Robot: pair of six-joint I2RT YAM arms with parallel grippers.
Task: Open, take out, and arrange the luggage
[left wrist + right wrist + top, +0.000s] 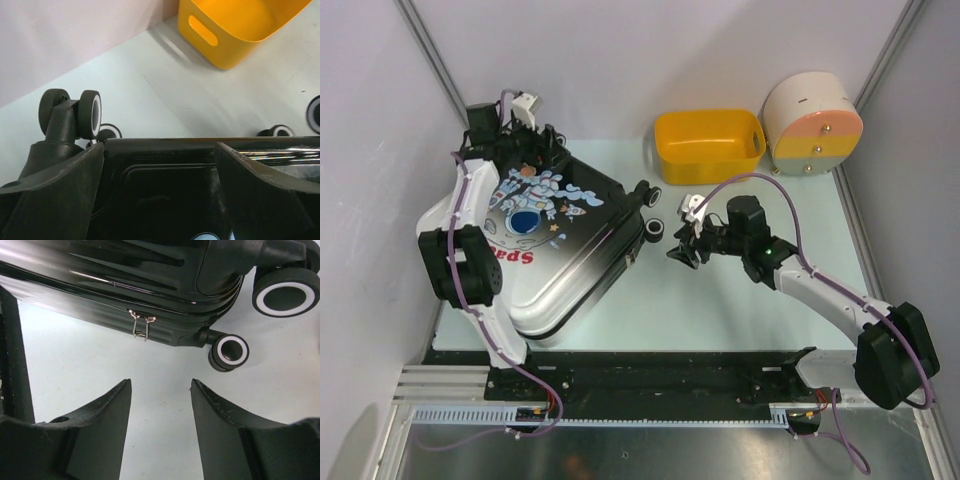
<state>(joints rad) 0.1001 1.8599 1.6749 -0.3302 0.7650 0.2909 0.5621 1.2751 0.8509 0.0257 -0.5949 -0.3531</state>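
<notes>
The 2 arms (470,198) (825,292) have white links, black joints, purple cables (745,179) and matte black fingers (100,430).

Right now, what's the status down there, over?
Left pincer open over suitcase, wheel end. Right pincer open, empty, facing zip pulls. Lid shut, print side up. Nothing in between.

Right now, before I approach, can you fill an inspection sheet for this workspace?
Surface: pale green table, no spills seen.
Job's things: luggage lying closed, astronaut print up; zipper pulls together beside a wheel corner.
Clutter: yellow basket and round drawer box at the far edge.
End effectors: left end effector open over the luggage's wheel end; right end effector open, empty, facing the zipper pulls.
Cables: purple cables run along both arms.
Surroundings: white walls, metal frame posts; nothing else seen.
</notes>
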